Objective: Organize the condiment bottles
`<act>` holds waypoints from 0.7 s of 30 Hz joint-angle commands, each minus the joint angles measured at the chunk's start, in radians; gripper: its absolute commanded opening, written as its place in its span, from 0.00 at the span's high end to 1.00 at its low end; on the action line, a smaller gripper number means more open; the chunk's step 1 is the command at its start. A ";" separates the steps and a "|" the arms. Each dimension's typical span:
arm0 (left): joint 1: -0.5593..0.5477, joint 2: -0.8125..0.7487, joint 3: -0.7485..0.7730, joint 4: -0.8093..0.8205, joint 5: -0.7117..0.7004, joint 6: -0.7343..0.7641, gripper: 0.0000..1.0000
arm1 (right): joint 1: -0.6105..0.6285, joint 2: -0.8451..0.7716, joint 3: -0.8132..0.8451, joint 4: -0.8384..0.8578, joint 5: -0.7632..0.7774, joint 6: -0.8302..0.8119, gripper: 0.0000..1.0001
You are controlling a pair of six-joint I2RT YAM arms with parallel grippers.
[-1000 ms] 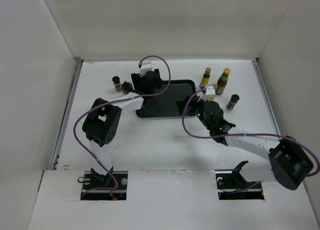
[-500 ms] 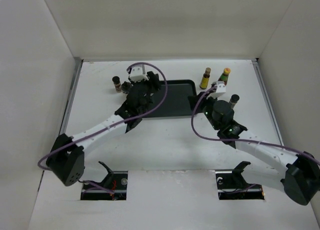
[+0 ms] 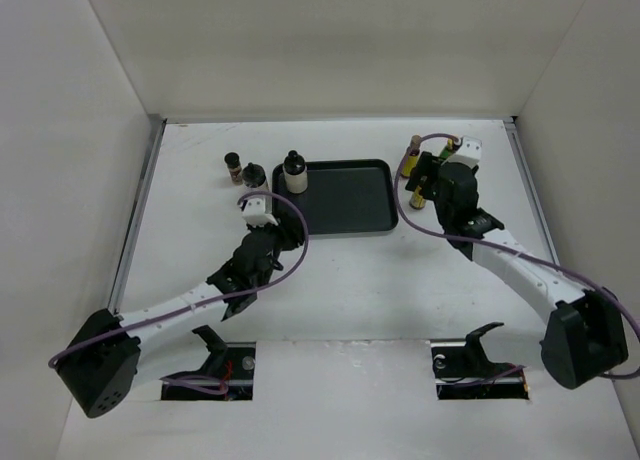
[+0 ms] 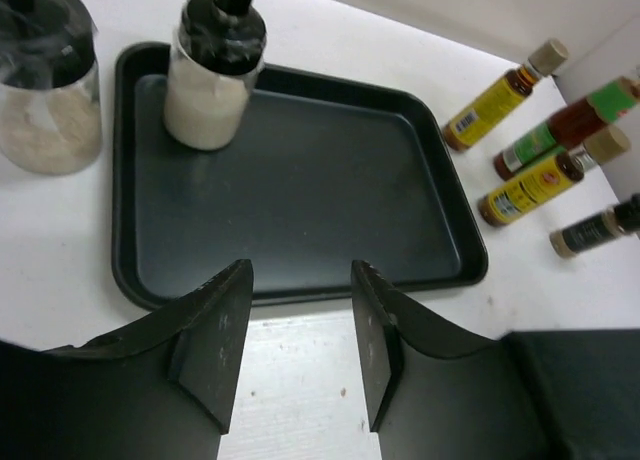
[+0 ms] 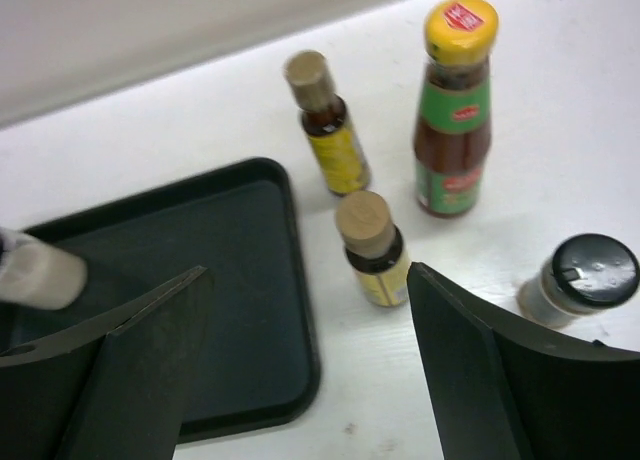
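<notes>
We see the left gripper (image 4: 298, 325) open and empty at the bottom of its wrist frame, facing a black tray (image 4: 300, 200). A white bottle (image 4: 210, 85) stands in the tray's upper-left corner, and a beige jar (image 4: 50, 95) stands just outside it, upper left. The right gripper (image 5: 305, 320) is open too, holding nothing. Beyond it, right of the tray, stand a centre yellow bottle (image 5: 372, 248), an upper yellow bottle (image 5: 328, 125), a red bottle (image 5: 455, 110) at upper right and a shaker (image 5: 575, 278) at lower right. We judge them light, rigid, smooth and easily tipped, so best held mid-body. The label writing is too small to read
</notes>
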 commanded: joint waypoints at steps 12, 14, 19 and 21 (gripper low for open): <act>0.007 0.101 -0.136 0.370 0.106 -0.038 0.23 | -0.063 0.288 0.198 -0.042 0.021 -0.060 0.21; 0.003 0.099 -0.138 0.374 0.102 -0.040 0.21 | -0.071 0.314 0.209 -0.020 0.030 -0.065 0.24; 0.002 0.122 -0.148 0.420 0.096 -0.043 0.20 | -0.081 0.365 0.235 0.015 0.032 -0.071 0.38; 0.005 0.127 -0.150 0.426 0.099 -0.046 0.20 | -0.084 0.385 0.248 0.010 0.034 -0.074 0.44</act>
